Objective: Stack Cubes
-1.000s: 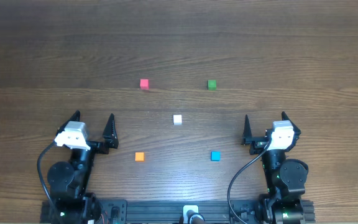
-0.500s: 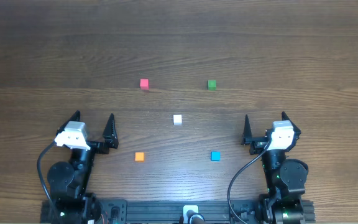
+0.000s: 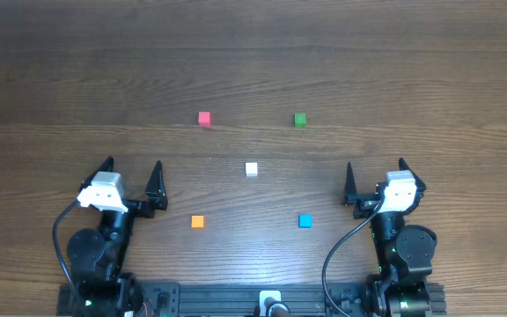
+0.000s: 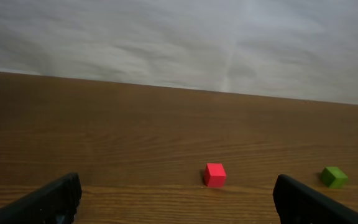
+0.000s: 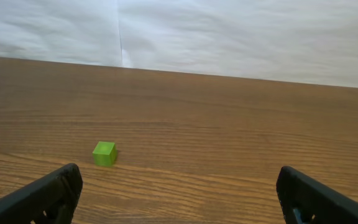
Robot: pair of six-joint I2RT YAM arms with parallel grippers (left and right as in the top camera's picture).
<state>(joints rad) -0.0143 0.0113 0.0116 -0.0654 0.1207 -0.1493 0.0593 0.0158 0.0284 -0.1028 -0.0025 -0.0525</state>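
- Left gripper (image 3: pixel 132 164) and right gripper (image 3: pixel 375 164): jaws spread wide, empty, by the desk (image 3: pixel 60 70) edge where the arms stand.
- Pink cube (image 3: pixel 204 118) and green cube (image 3: pixel 300 119) lie farthest from that edge, white cube (image 3: pixel 252 169) mid, orange cube (image 3: pixel 198 222) and blue cube (image 3: pixel 304 221) nearest.
- All lie flat and apart, no long axis, roughly square to the desk edges.

Likely a lab: bare wooden table (image 3: pixel 412 79), white backdrop (image 4: pixel 166 43).
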